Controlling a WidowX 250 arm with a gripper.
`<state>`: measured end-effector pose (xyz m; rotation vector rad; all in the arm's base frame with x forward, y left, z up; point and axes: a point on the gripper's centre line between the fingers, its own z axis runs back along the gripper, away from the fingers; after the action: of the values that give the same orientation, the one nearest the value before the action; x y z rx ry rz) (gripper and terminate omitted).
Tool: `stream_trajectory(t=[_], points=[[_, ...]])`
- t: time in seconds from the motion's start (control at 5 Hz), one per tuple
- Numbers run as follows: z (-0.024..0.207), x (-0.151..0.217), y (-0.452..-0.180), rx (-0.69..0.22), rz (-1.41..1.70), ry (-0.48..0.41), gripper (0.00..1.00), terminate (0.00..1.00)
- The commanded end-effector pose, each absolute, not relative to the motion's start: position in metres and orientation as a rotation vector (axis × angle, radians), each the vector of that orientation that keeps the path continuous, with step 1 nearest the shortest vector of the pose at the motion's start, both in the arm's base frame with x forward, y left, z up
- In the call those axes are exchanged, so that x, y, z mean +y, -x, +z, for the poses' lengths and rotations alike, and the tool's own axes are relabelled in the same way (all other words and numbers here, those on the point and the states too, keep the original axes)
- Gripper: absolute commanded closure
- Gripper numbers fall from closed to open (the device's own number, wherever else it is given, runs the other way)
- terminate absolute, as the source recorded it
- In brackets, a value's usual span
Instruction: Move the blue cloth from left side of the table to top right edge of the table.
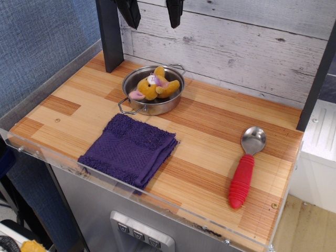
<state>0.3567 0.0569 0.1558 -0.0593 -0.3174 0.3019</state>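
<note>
The blue cloth (129, 149) is a folded dark indigo-purple terry square. It lies flat on the front left part of the wooden-plank table (210, 126), its near corner reaching the clear front rim. My gripper (152, 16) hangs at the top edge of the view, high above the back of the table. Its two black fingers (129, 11) stand apart with nothing between them. It is well clear of the cloth, above and behind the steel pan.
A small steel pan (152, 92) with two handles stands just behind the cloth and holds a yellow plush toy (155, 84). A spoon with a red handle (245, 168) lies at the right. A dark post (109, 34) stands at the back left; a whitewashed plank wall runs behind.
</note>
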Motion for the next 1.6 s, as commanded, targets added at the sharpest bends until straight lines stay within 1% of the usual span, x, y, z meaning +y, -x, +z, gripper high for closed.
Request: stream_trajectory(t=[0.0,0.2,0.4,0.6,0.8,1.0,1.2,1.4], points=[[0.156,0.057,-0.357,-0.317,0.302,0.059,0.00,0.00],[0.141,0.056,-0.340,-0.316,0.246,0.077,0.00,0.00],[0.132,0.050,-0.322,-0.289,0.193,0.096,0.00,0.00],[0.125,0.049,-0.299,-0.266,0.137,0.083,0.00,0.00],[0.119,0.054,-0.280,-0.274,0.103,0.070,0.00,0.00],[0.106,0.053,-0.266,-0.284,0.049,0.063,0.00,0.00],[0.093,0.052,-0.262,-0.279,0.029,0.058,0.00,0.00],[0.078,0.050,-0.264,-0.263,0.008,0.055,0.00,0.00]])
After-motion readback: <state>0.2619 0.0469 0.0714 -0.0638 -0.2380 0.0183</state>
